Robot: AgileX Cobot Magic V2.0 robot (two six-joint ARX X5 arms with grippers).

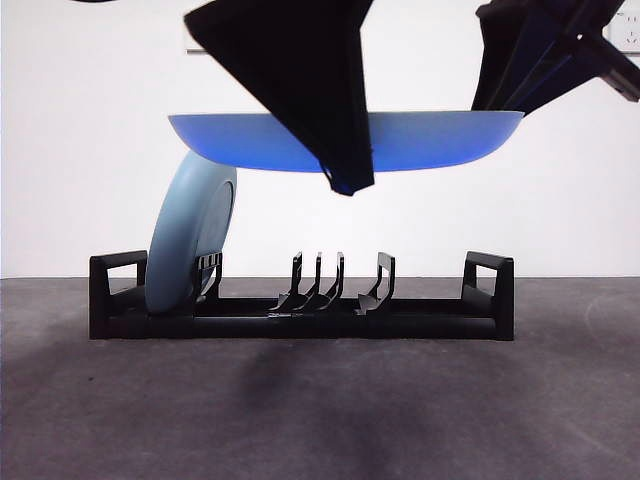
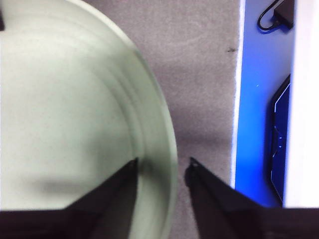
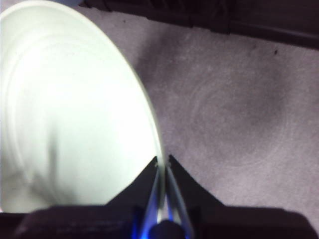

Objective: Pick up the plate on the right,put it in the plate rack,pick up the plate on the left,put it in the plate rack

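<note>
Plates are in two places as we see it: one pale blue plate stands on edge in the plate rack, slotted at the rack's left end in the front view and leaning slightly, its rim down between the end handle and the first prongs. The other plate hangs level in the air above the rack, clear of the prongs and of the standing plate's top edge as far as we can tell.

We see the rack sitting on the grey bench, long side facing the front camera, with its middle prongs bare.

Our right gripper is clamped on the raised plate: in the right wrist view both black jaws are pressed together on the thin rim, one on each face. The dark rack shows beyond that plate in this view.

Our left gripper has its jaws parted, straddling the rim of the same plate; one jaw lies over the plate's inner face, the other outside the rim, with a gap on the outer side. We cannot tell whether the inner jaw touches the plate. This view is blurred.

In the front view one dark arm crosses the plate's middle and another meets its right edge.
</note>
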